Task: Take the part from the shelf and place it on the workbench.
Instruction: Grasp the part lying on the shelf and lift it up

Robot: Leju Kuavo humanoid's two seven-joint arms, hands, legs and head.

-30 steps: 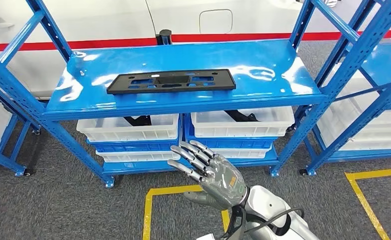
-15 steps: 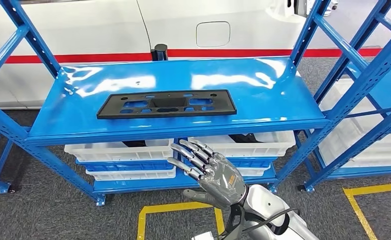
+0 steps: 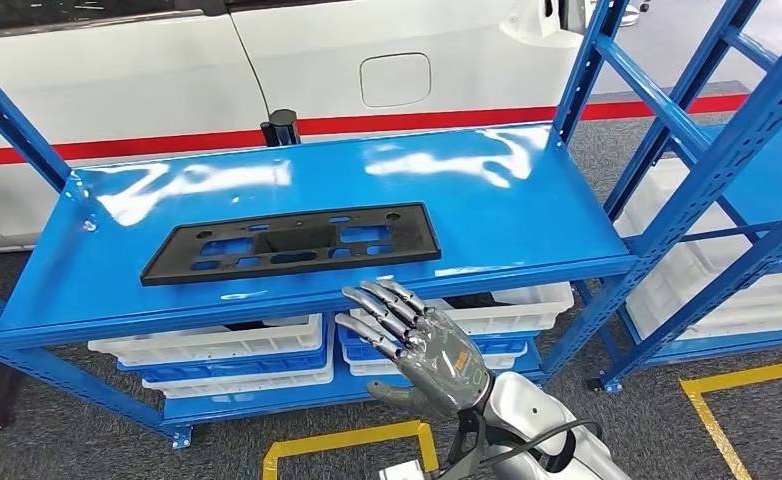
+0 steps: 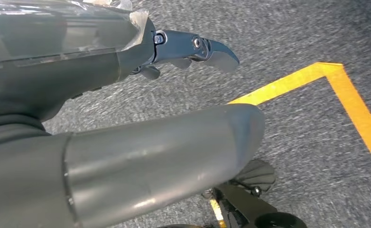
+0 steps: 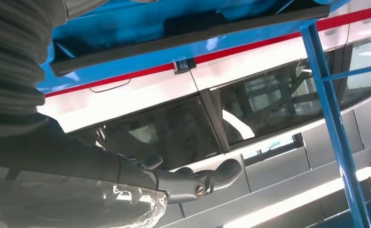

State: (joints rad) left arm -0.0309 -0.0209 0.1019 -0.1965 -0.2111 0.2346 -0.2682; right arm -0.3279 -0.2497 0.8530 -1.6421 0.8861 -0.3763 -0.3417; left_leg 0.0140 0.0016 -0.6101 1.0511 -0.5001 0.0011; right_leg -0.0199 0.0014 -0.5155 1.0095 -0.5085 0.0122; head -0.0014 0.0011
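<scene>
Silver-grey and holding nothing, your right robot hand hangs just below the near edge of the blue shelf, fingers spread and pointing up toward it. Your left robot hand hangs low over the grey floor; can't tell how its fingers sit from that angle.

The part is a long flat black plastic plate with cutouts, lying flat on the shelf, left of centre, its long edge near the shelf's front lip. I'd guess it's light and fairly stiff, maybe a bit flexy along its length, and the glossy shelf looks slippery, so it'll likely slide. Grab the near long edge around the middle, or hook a cutout, so it doesn't tip.
</scene>
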